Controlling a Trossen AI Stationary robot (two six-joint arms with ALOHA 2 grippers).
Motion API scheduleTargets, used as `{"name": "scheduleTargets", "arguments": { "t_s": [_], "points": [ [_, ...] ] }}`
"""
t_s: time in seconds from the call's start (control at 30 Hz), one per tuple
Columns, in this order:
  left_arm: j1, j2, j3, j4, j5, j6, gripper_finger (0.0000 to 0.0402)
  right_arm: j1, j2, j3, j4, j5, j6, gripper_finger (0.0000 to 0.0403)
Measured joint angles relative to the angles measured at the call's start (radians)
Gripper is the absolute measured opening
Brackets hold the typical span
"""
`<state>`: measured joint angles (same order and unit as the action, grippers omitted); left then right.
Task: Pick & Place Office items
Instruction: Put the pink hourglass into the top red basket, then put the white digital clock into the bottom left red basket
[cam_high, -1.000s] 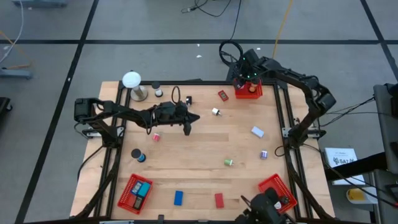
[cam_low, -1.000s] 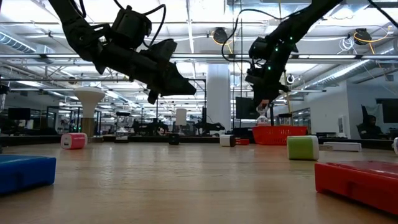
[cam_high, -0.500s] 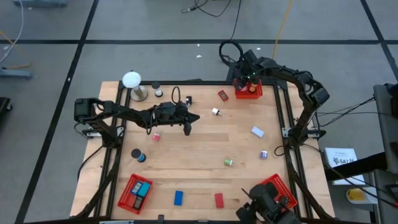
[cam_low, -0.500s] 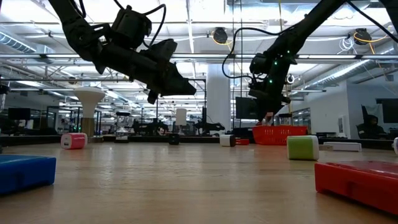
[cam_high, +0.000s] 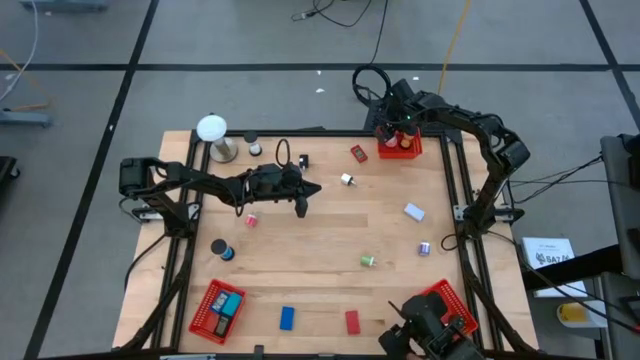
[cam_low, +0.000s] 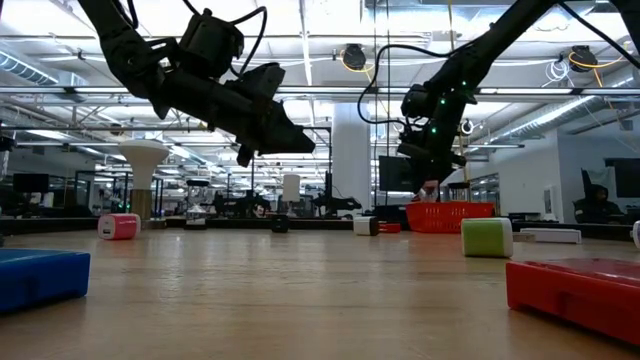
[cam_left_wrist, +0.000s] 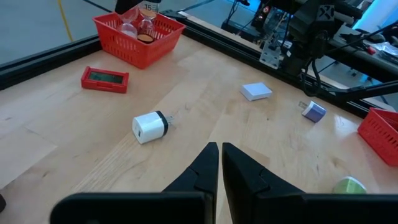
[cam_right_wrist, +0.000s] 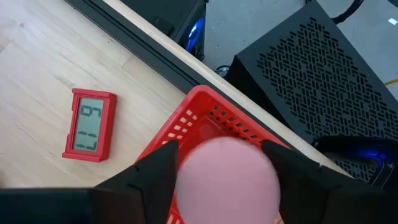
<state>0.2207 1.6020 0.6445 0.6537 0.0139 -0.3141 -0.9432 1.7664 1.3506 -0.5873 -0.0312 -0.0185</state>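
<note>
jaws of the right gripper (cam_right_wrist: 227, 180) stand apart with a pink round piece (cam_right_wrist: 227, 177) between the two fingers, hanging directly above the red mesh basket (cam_right_wrist: 205, 109) at the table's far right corner. whether the fingers are pressing it or have already let go, i cannot tell (the piece looks blurred, as if it may be loose). the relation that matters is plain vertical: piece over basket, basket's open mouth under it, so a release should land it inside. the piece is a sand timer with a pale-pink end cap, its long axis roughly upright.

the left gripper (cam_left_wrist: 219, 163) is pinched shut on nothing, hovering over the middle-left of the table (cam_high: 330, 220). ahead of it lies a white plug-like block (cam_left_wrist: 150, 127), on its side, long axis slanting across the fingers' line, black band at one end. the left arm is the nearer one to it. a red digital display piece (cam_right_wrist: 91, 124) lies flat on the wood just beside the far basket, nearer the right arm.
</note>
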Motion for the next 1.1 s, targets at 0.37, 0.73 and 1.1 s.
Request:
{"name": "scheduleTargets", "arguments": {
  "t_s": [0.37, 0.73, 1.1],
  "points": [
    [0.000, 0.000, 0.000, 0.000, 0.000, -0.003, 0.0021, 0.003, -0.014, 0.000, 0.014, 0.030, 0.014, 0.0271],
    [0.000, 0.000, 0.000, 0.001, 0.003, -0.004, 0.0021, 0.007, -0.150, 0.000, 0.061, 0.060, 0.014, 0.0291],
    [0.002, 0.000, 0.000, 0.007, 0.003, -0.055, 0.0021, 0.126, -0.345, 0.000, 0.060, 0.070, 0.039, 0.0193]
  ]
}}
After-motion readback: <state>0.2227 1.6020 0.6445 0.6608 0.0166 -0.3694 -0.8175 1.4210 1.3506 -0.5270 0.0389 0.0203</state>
